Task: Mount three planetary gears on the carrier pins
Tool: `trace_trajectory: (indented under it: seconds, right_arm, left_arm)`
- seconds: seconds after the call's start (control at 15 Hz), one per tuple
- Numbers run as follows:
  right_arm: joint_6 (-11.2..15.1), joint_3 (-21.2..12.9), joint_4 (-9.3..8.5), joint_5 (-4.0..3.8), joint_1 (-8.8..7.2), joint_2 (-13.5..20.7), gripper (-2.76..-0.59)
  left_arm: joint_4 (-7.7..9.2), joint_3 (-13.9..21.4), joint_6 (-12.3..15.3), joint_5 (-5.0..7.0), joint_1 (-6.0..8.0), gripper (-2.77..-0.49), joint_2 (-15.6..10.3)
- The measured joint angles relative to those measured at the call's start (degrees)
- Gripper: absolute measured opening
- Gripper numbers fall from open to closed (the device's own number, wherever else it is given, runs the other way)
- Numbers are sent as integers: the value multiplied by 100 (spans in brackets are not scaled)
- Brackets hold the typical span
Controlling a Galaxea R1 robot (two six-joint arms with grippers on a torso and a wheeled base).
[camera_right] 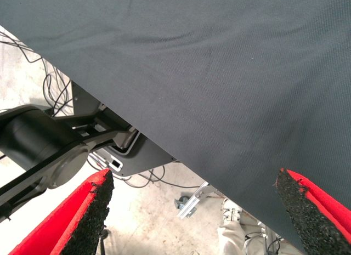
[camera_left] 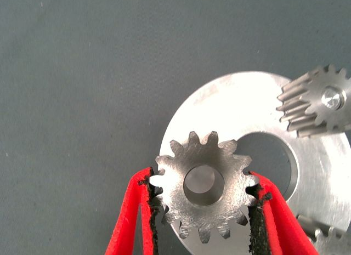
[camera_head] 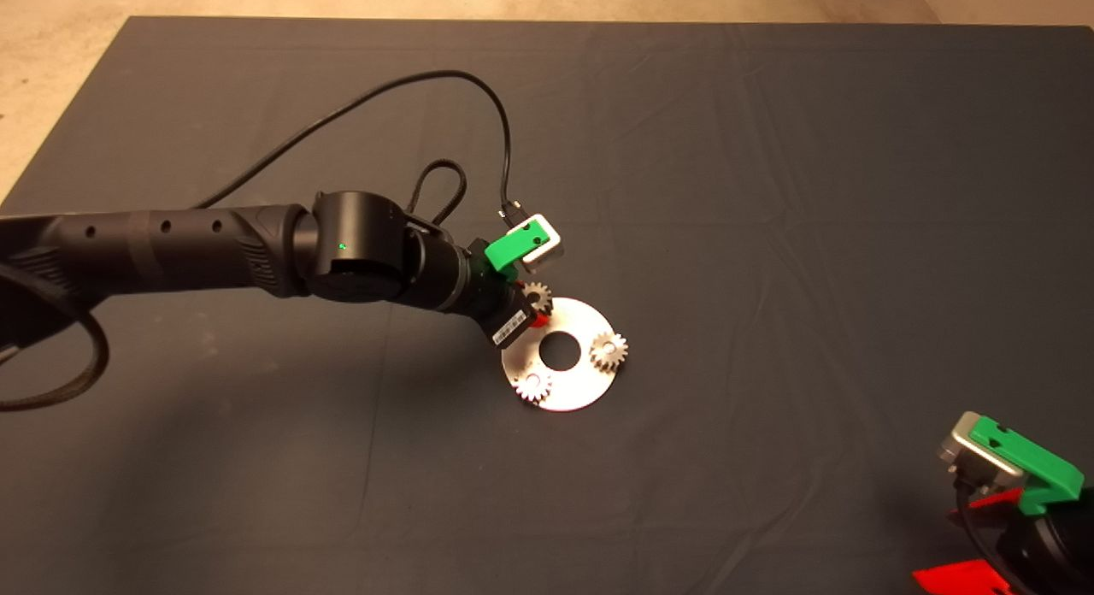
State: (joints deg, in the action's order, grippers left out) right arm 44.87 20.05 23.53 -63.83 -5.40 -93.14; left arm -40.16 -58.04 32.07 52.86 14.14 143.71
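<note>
Left pincer (camera_left: 204, 196): clenched on the third gear (camera_left: 204, 183) by its teeth, one black pad on each side; poised over the rim of the disc (camera_left: 241, 109).
Third gear: held flat between the fingers, its bore open and showing pale metal beneath; whether that is the last pin or bare disc cannot be told.
Seated gears: two, both beyond the pincer on the disc; one (camera_left: 315, 101) across the centre hole with its pin end (camera_left: 332, 97) shining in the bore, the other (camera_head: 532, 385) just to the side of the fingers.
Disc: flat on the dark surface (camera_head: 769, 193), centre hole just past the held gear.
Right pincer (camera_right: 194, 208): released, fingers spread wide; parked at the surface edge, well apart from the left pincer.
Progress (judged): two of three fitted, last one in hand.
Risk: bore off-centre from the pin; gear would land on the stud's end and tilt.
Risk: grip on tooth tips only; gear could twist or slip on contact.
Risk: downward push could shift the loose disc.
</note>
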Motion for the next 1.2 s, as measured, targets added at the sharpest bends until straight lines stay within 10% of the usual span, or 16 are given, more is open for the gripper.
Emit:
trace_trajectory:
  seconds: [0.4, 1.2]
  right_arm:
    - [0, 0, 0, 0, 0, 2, -116]
    - [0, -2, 0, 33, 0, -2, -116]
  left_arm:
    - [-46, -210, 0, -283, -37, -256, 48]
    - [-185, -288, 0, -399, -128, -256, 127]
